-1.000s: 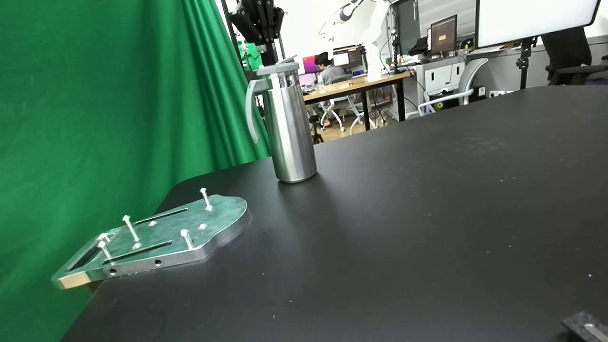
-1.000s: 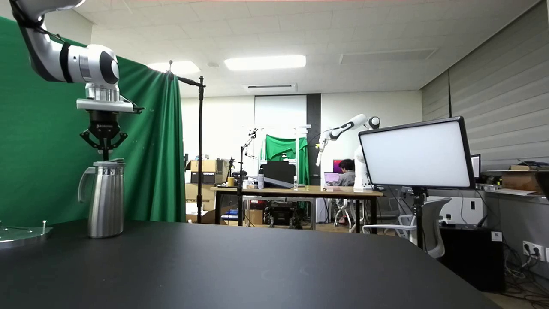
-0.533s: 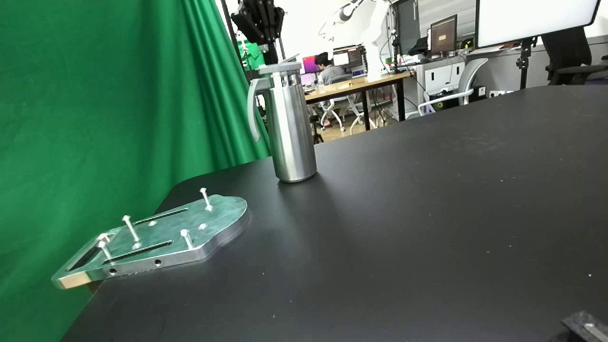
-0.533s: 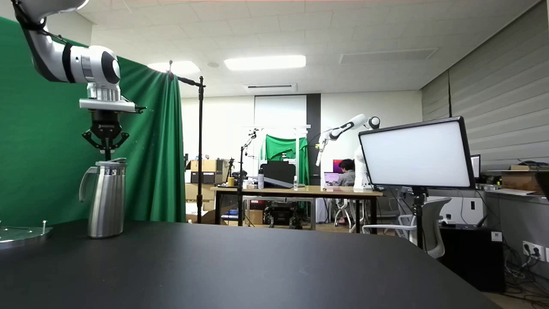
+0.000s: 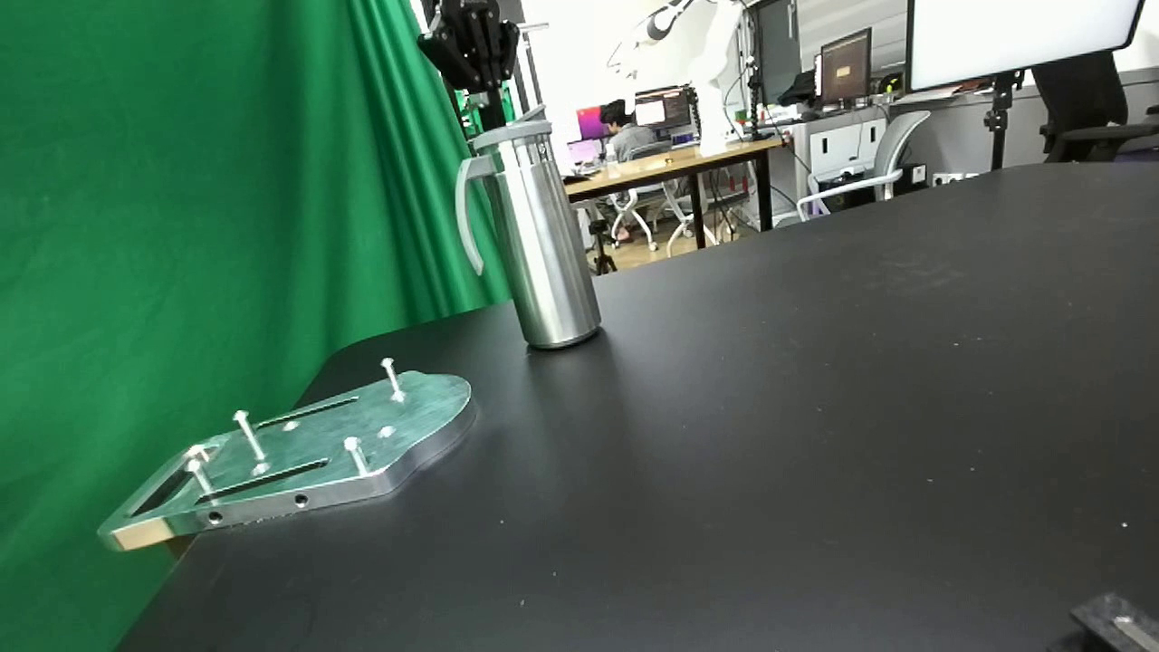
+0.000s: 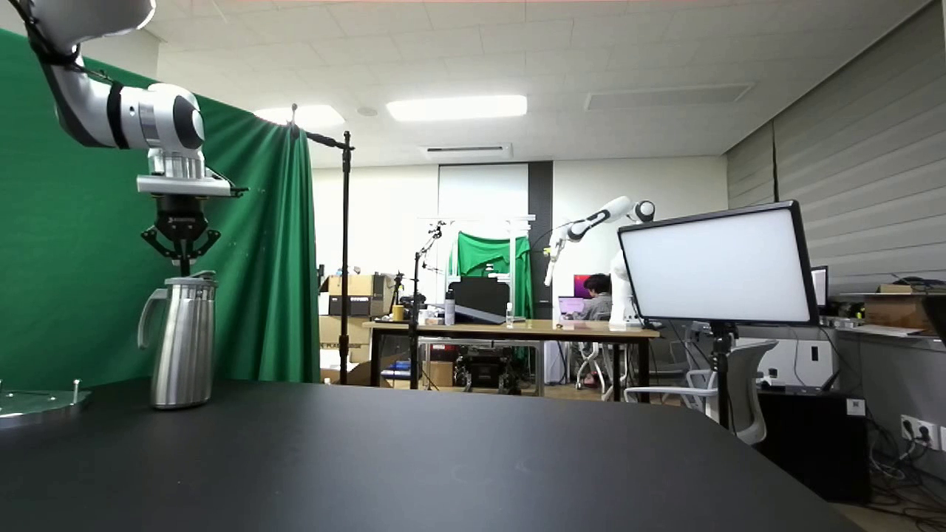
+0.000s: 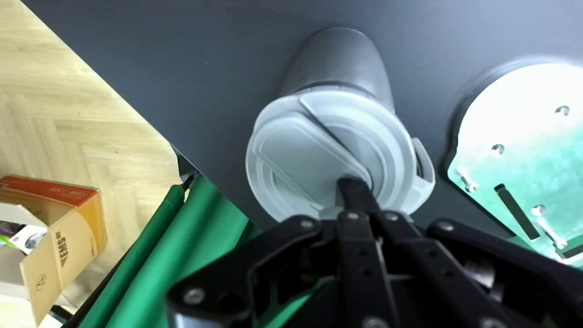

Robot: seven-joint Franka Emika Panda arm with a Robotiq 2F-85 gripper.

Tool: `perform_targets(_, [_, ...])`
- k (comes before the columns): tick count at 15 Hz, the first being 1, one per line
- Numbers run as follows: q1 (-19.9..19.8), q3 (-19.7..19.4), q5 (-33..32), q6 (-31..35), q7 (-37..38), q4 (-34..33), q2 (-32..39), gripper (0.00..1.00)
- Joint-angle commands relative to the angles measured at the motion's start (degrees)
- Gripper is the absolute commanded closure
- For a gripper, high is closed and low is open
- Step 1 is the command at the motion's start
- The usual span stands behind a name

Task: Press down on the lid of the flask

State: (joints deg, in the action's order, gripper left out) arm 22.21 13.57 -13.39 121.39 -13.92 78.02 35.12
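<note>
Green curtain (image 5: 226, 226) hangs behind a black counter (image 5: 815, 435), where the tall steel flask (image 5: 548, 240) I am working on from a distance stands by the far edge in an exterior view, slanting slightly towards 11 o'clock; how much of that is the view's own tilt, I cannot tell. Its handle (image 5: 464, 217) juts out at roughly 9 o'clock in both exterior views, leaving the top open to reach from above. On the flask sits the low grey lid (image 7: 334, 155). At 12 o'clock over it, my gripper (image 6: 185, 271) hangs from the white arm (image 6: 140, 114), its fingers (image 7: 357, 196) together with nothing between them, presumably because this job asks for a push and not a grasp. In the wrist view the tips appear to touch the lid at about its 5 o'clock, on the end of a long panel (image 7: 305, 157) set into it. In an exterior view a flap (image 5: 532, 114) stands up from the lid at about 1 o'clock; I suspect panel and flap are one rocking piece, so the press is probably under way. Such an off-centre push could tip the flask, so I would want the force straight down. At 8 o'clock from the flask, apart from it, lies a green-tinted plate (image 5: 321, 435), out of the way.
</note>
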Motion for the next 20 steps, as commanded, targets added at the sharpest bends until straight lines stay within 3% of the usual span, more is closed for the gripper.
perform_targets(1, [0.9,-0.5,0.1,-1.1,1.0,-3.1,0.6,1.0])
perform_targets(11, [2.5,-0.1,-0.9,-3.5,2.1,1.4,-11.9,1.0])
perform_targets(12, [2.4,0.0,-0.5,-4.9,2.0,2.7,-13.8,0.74])
perform_targets(13, [2.5,0.0,-0.5,-6.3,2.0,3.7,-15.3,0.73])
perform_targets(20, [0.4,2.0,4.8,-16.9,0.6,14.7,-26.4,0.27])
